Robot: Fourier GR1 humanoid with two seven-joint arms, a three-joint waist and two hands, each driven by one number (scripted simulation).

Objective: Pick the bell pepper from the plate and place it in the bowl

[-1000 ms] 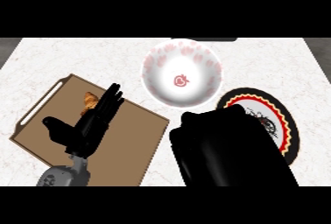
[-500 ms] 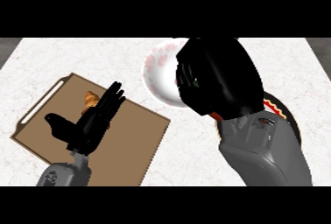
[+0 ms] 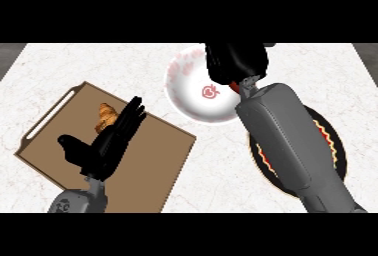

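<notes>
Bell pepper [image 3: 235,86] under right hand [image 3: 236,60], over bowl [image 3: 193,92]

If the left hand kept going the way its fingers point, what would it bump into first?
Probably the bowl's left rim: the left hand points up-right towards it, though height is unclear.

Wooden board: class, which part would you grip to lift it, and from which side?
Probably the long handle slot at the wooden board's upper-left end, coming from the view's left. The board lies flat on the counter, so only the slot offers fingers an edge; the open left hand and a croissant occupy its middle.
</notes>
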